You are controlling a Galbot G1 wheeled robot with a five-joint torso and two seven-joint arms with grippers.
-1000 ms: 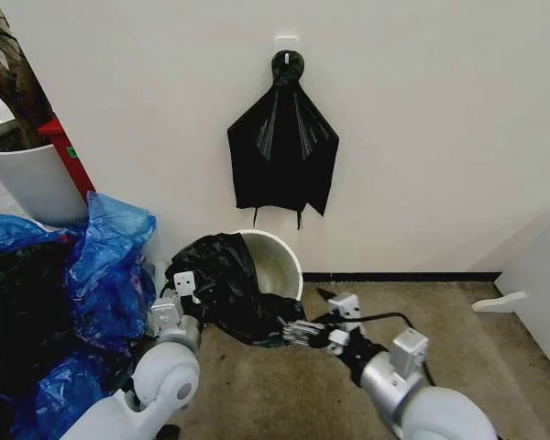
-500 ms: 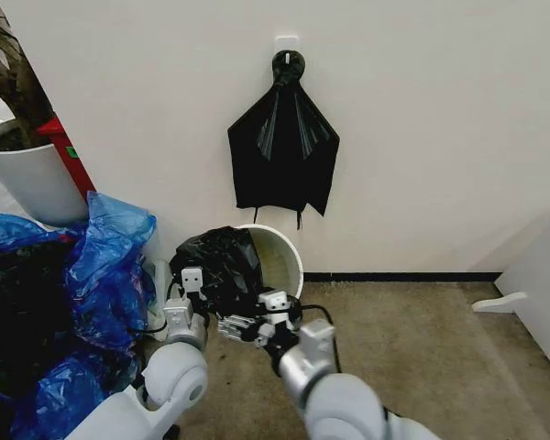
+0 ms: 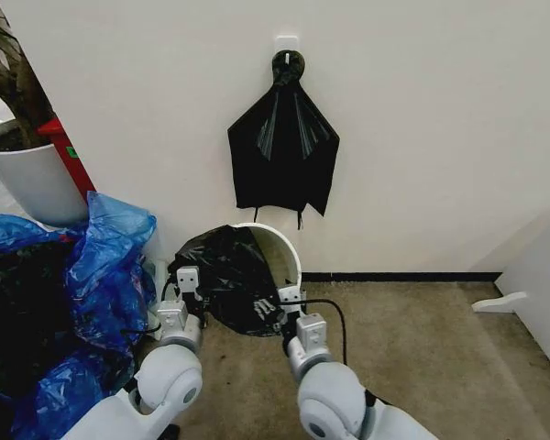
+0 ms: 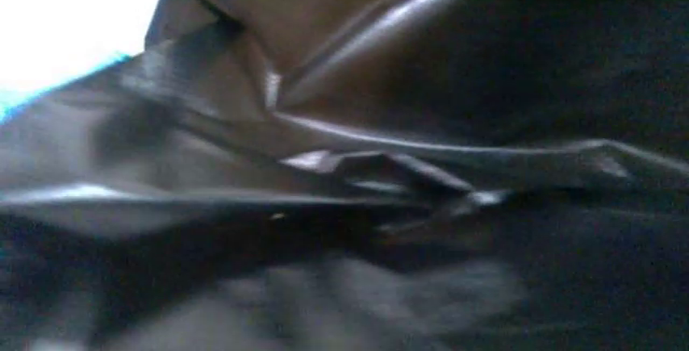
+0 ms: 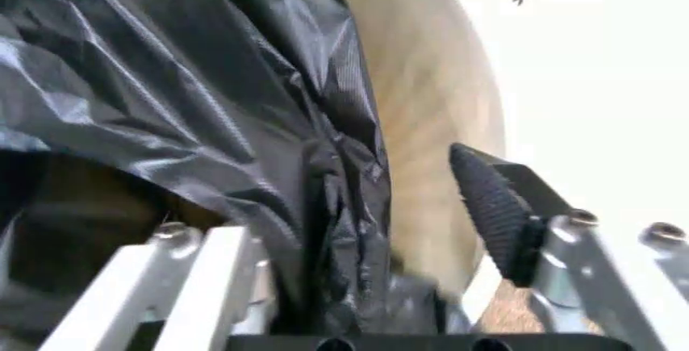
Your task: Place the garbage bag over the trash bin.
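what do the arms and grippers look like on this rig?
Both arms are glossy silver-grey with rounded ball-like joint housings. The left gripper carries a boxy white-grey block. A black cable loops over the wrist to the right gripper, which has bare metal linkages and black ribbed pads on its fingers.

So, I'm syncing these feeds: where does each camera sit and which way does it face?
Head view: high on the robot, facing forward and down at the wall; both arms reach toward the trash bin.
Left wrist view: pressed close against the garbage bag.
Right wrist view: looks past the right gripper, open around a bag fold, with the bin beyond.
All three share the bag.
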